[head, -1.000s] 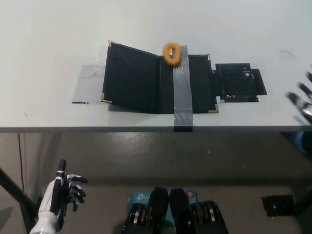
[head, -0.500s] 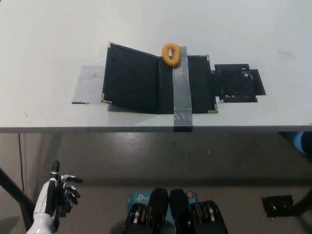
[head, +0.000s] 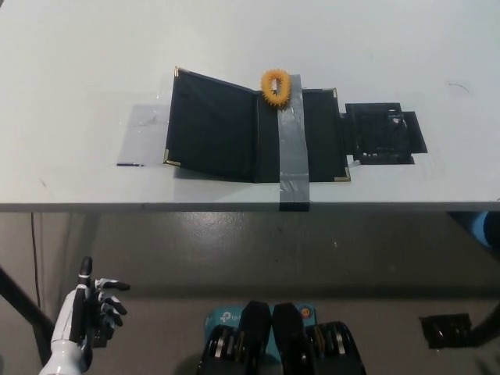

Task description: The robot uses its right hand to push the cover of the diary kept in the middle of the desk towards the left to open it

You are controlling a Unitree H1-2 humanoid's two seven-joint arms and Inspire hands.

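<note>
Diary (head: 254,129) lies open on the desk (head: 78,62), cover flipped left, grey tape strip (head: 291,148) across it, orange ring (head: 275,86) at top edge. Left hand (head: 87,316) hangs well below-left, fingers spread, empty. Right hand out of frame.

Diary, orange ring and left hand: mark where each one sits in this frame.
diary (head: 215,134): head view, on the opened left cover.
orange ring (head: 275,86): head view, on the ring's band at the diary's top edge.
left hand (head: 90,306): head view, middle of the white hand, below the desk edge.
</note>
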